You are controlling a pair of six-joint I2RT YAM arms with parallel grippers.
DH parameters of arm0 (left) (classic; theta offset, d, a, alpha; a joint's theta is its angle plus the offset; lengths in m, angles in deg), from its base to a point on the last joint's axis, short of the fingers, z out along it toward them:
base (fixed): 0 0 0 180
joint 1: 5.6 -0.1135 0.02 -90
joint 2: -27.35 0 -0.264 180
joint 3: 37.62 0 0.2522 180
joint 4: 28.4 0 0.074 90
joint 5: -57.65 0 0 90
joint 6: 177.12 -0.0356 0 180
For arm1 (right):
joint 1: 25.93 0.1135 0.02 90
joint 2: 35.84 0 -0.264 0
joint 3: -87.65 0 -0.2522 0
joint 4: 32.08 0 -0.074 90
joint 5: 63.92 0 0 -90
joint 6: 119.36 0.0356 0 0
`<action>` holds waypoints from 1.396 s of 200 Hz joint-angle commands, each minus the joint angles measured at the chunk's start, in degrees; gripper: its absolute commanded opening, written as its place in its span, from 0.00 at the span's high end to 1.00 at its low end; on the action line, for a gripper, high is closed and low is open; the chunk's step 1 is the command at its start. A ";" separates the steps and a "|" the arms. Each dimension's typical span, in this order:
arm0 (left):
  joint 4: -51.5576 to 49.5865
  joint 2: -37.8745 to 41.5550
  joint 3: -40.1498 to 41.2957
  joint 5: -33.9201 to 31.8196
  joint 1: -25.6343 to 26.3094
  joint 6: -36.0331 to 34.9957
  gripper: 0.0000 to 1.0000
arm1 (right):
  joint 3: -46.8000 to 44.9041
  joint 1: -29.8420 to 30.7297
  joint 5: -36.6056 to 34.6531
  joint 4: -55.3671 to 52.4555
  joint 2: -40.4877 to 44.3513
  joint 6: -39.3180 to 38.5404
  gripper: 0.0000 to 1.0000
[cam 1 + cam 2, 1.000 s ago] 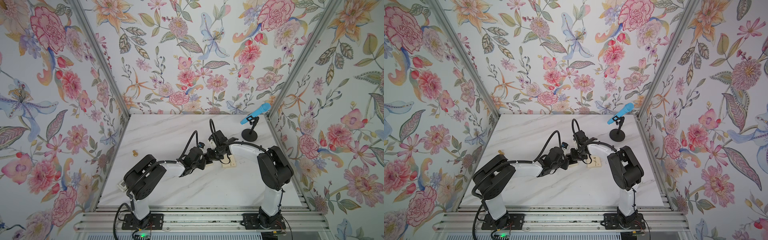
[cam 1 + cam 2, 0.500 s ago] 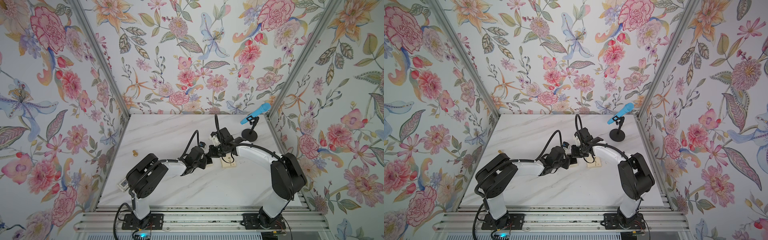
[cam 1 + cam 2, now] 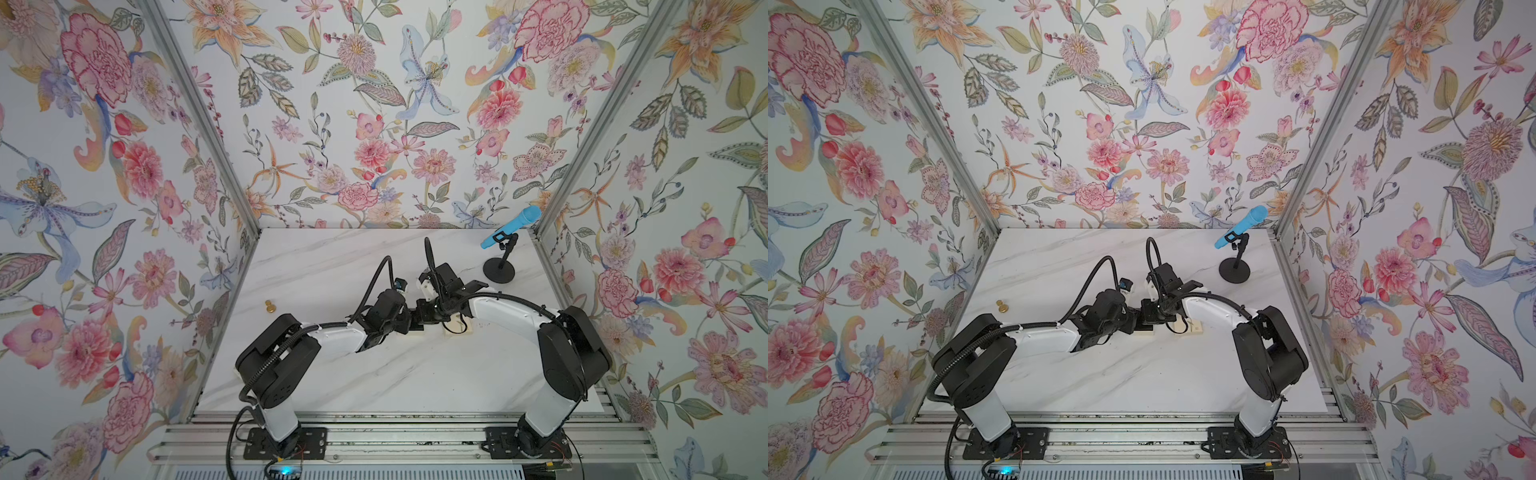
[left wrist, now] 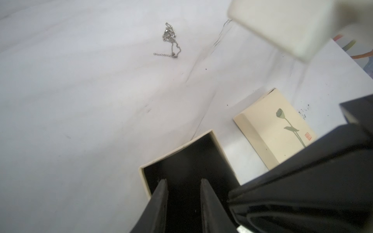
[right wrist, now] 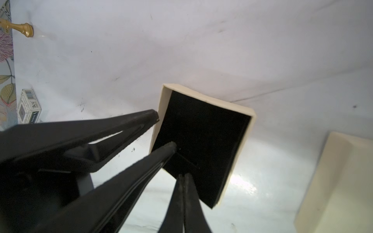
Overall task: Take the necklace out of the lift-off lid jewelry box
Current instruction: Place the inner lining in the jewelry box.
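The necklace (image 4: 170,40), a thin silvery chain, lies bunched on the white table outside the jewelry box. The box's cream base (image 4: 177,148), lined with black foam, holds nothing that I can see; it shows under both arms in a top view (image 3: 416,331). Its lid (image 4: 276,129) with the flower-stem drawing lies flat beside it. My left gripper (image 4: 183,181) is open over the base; one fingertip (image 5: 154,115) is at a wall's outer side, another fingertip (image 5: 171,145) over the foam. My right gripper (image 5: 183,176) is shut and empty at the base's edge.
A gold knob (image 3: 270,306) sits near the left wall. A blue microphone on a black stand (image 3: 498,272) is at the back right. A small printed carton (image 5: 29,107) lies by the wall. The two wrists crowd together over the table's middle.
The right arm's elbow has swung outward to the right and its wrist has shifted slightly back. The left arm has stayed at the box base.
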 commanded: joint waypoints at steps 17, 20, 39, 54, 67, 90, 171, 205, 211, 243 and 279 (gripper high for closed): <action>-2.77 5.98 3.69 -3.48 -1.75 -0.88 0.69 | -0.24 1.05 -0.73 0.39 -3.64 0.98 1.00; -2.91 6.38 3.96 -3.62 -1.82 -0.92 0.69 | -0.11 1.01 -0.80 0.38 -3.97 0.96 1.00; -3.31 8.82 5.45 -4.17 -2.26 -1.25 0.69 | 1.11 1.10 -1.25 0.47 -6.58 0.97 1.00; -3.37 9.57 6.69 -4.48 -2.59 -1.27 0.68 | 2.14 1.09 -2.18 0.39 -8.78 0.98 1.00; -3.41 11.81 7.52 -4.59 -2.76 -1.19 0.68 | 2.84 1.09 -2.47 0.43 -10.29 0.82 1.00; -3.13 12.03 8.56 -4.53 -2.85 -1.10 0.68 | 3.67 1.11 -3.06 0.39 -11.99 0.69 1.00; -1.82 10.54 8.62 -2.93 -3.17 -0.93 0.66 | 4.89 1.06 -3.86 -1.60 -4.80 -3.82 0.93; -0.63 10.64 9.38 -2.49 -3.11 -0.57 0.66 | 4.99 1.14 -4.26 -2.70 -1.70 -4.38 0.84; -0.64 10.79 9.40 -2.50 -3.11 -0.57 0.65 | 4.98 1.13 -4.75 -3.06 -1.18 -4.34 0.82; -1.28 12.57 10.27 -2.93 -3.45 -0.83 0.64 | 4.16 0.28 -8.43 -5.63 1.36 -4.46 0.69; -1.73 15.85 13.10 -3.53 -4.71 -0.84 0.62 | 0.49 -2.13 -12.95 -7.56 5.23 -3.86 0.38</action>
